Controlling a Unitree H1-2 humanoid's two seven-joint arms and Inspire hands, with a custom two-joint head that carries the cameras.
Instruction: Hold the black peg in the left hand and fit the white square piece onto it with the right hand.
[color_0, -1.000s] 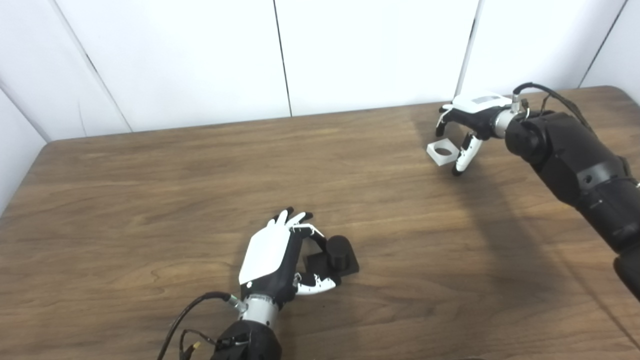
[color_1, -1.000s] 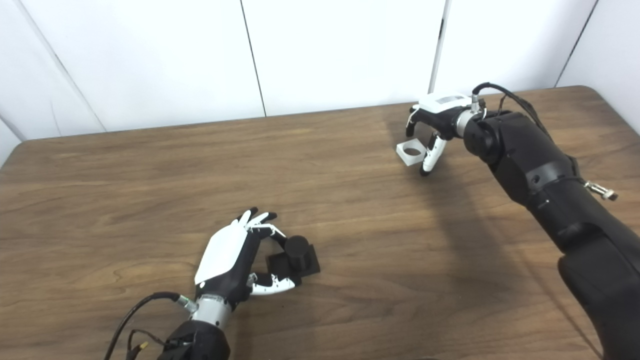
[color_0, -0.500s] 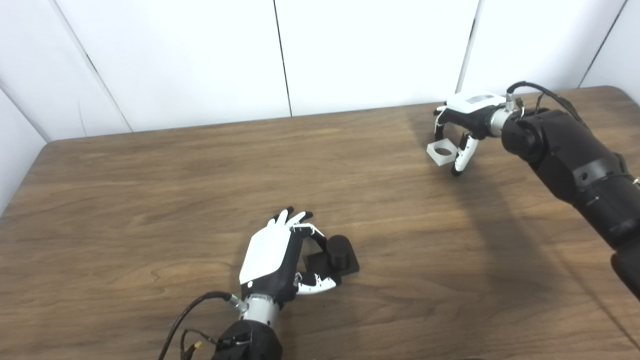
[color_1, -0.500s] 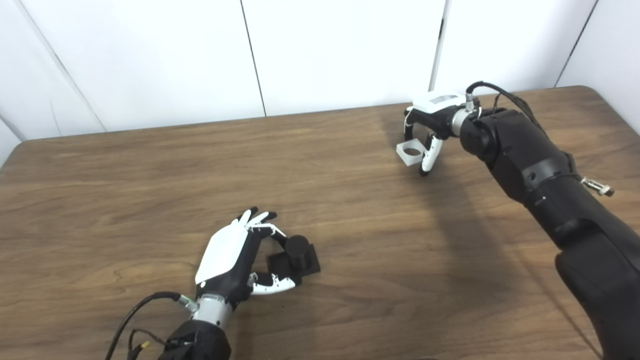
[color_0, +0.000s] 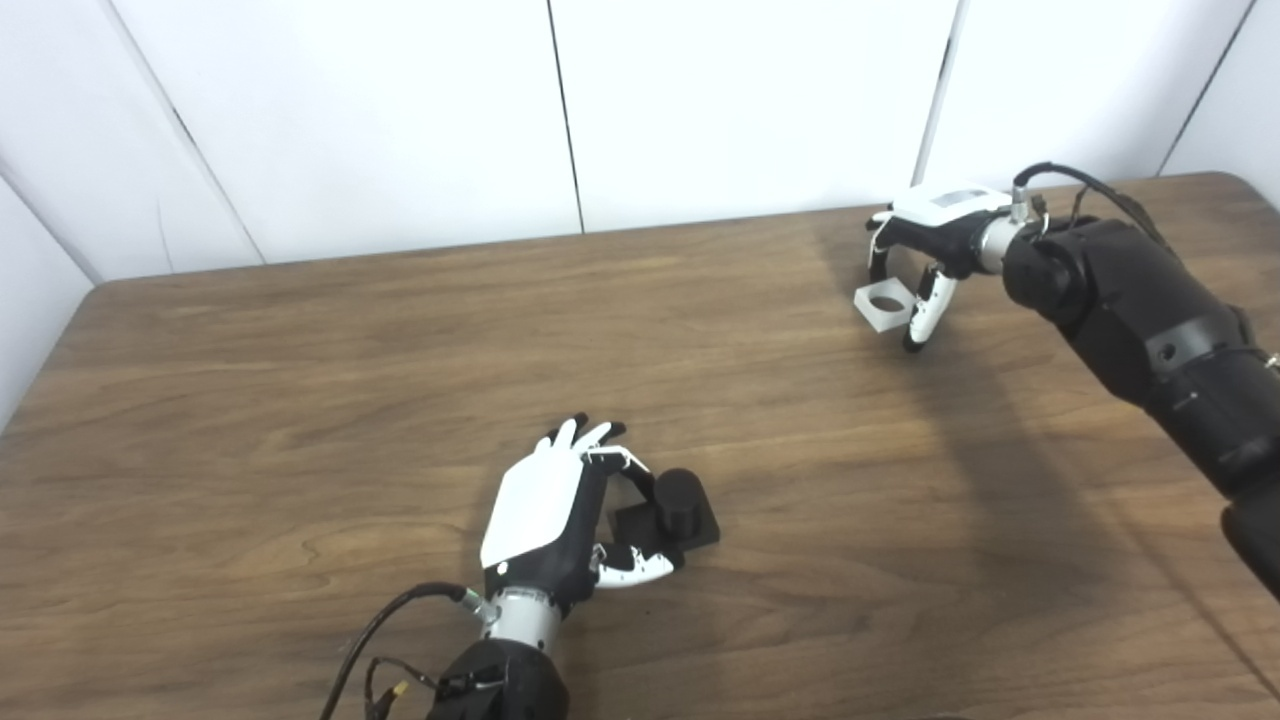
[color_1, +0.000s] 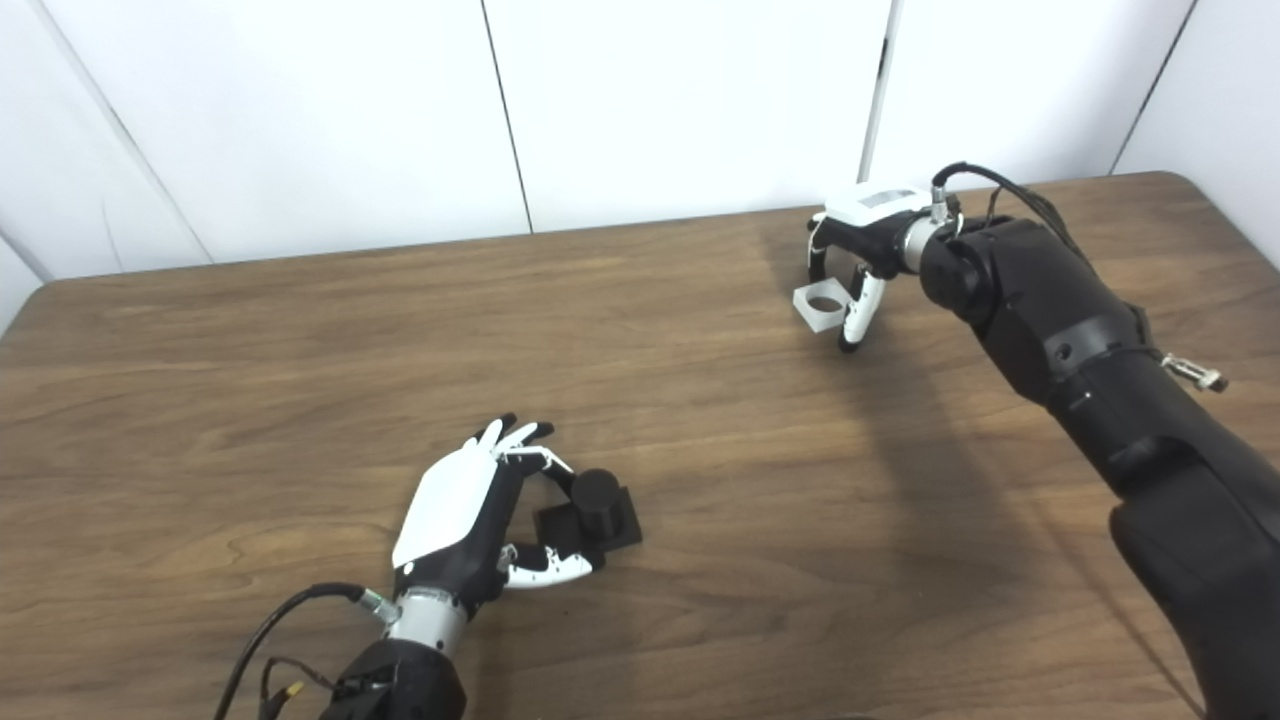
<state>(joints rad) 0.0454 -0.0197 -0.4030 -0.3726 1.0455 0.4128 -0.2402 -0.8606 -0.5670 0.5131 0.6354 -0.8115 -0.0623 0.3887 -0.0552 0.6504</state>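
Note:
The black peg (color_0: 680, 497), a short cylinder on a square black base, lies on the wooden table (color_0: 300, 400) near the front. My left hand (color_0: 545, 515) curls around it from the left, with fingers against the cylinder and the thumb at the base's front edge. The white square piece (color_0: 884, 305) with a round hole lies flat at the far right of the table. My right hand (color_0: 928, 250) hovers over it, open. Its fingers hang behind the piece and its thumb (color_0: 922, 315) sits just to the right of it; whether they touch, I cannot tell.
White wall panels (color_0: 740, 100) rise behind the table's far edge. The table's right corner (color_0: 1235, 185) lies just beyond my right arm (color_0: 1140, 310). A cable (color_0: 375, 625) loops by my left wrist. Bare wood separates the two pieces.
My right hand has closed slightly over the white piece. The left hand and the black peg have not moved.

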